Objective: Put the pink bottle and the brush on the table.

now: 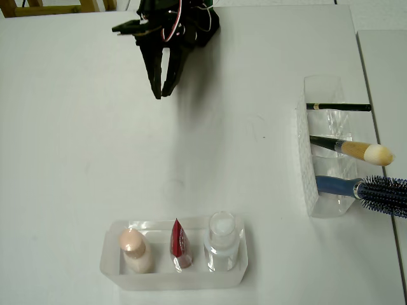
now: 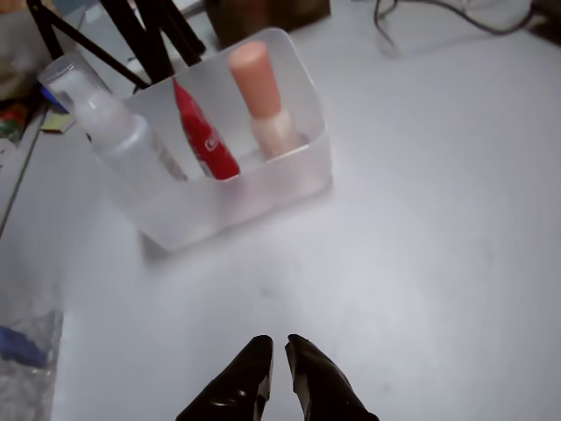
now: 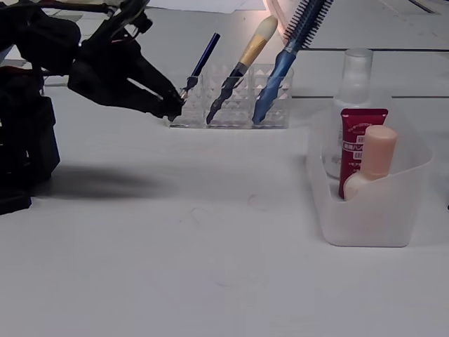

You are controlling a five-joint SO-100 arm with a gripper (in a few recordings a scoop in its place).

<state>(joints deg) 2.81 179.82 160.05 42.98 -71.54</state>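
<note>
Black and shiny, the robot's two-finger hand (image 1: 165,94) hung over the large plain white desk (image 1: 76,165) near its far edge in the overhead view. Its fingers were fully closed, with no gap between the tips, and they held nothing. In the wrist view the tips (image 2: 278,349) pointed toward a frosted plastic tray (image 1: 236,274), well apart from it. Inside this tray the small pale peach-pink bottle (image 1: 135,248) with a rounded cap stood upright at the left end in the overhead view, beside a red pointed tube (image 1: 180,244) and a clear bottle with a white cap (image 1: 222,236). At the right side a clear ribbed holder (image 1: 307,165) carried the slim makeup brush (image 1: 356,150) with a cream bristle tip, between a thin black pencil (image 1: 338,107) and a blue-handled spiky hairbrush (image 1: 372,191).
</note>
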